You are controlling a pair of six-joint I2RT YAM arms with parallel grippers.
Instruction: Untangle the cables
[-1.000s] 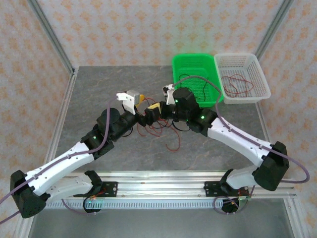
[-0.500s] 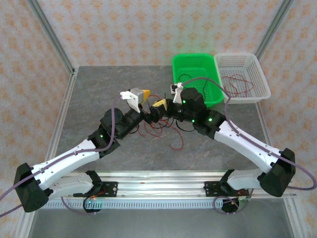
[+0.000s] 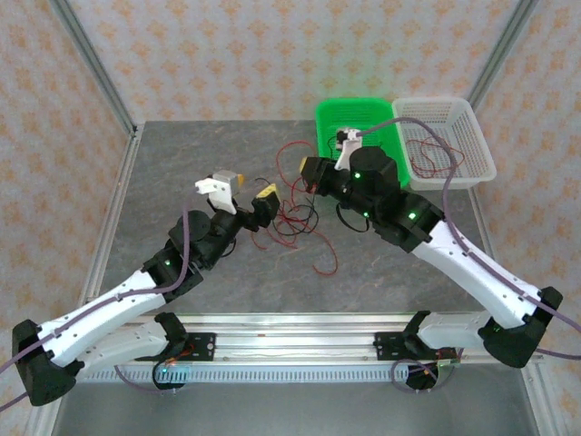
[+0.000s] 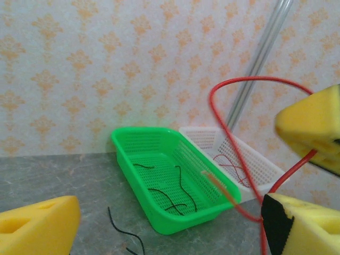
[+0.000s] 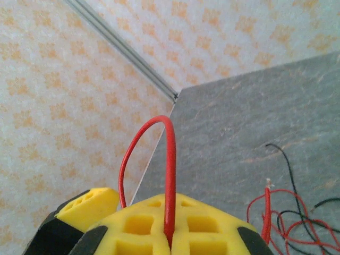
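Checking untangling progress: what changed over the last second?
The right gripper, still shut on a red wire, moved toward the green basket, lifting that wire off the tangle. The open left gripper drew back leftward. The green basket and the white basket stayed put.

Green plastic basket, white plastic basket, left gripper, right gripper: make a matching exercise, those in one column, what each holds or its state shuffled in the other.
1 green plastic basket
2 white plastic basket
3 left gripper
4 right gripper

A shut on a thin red wire
B holds thin black wires
C open
D holds thin red wires

Pairs: 1-B, 2-D, 3-C, 4-A
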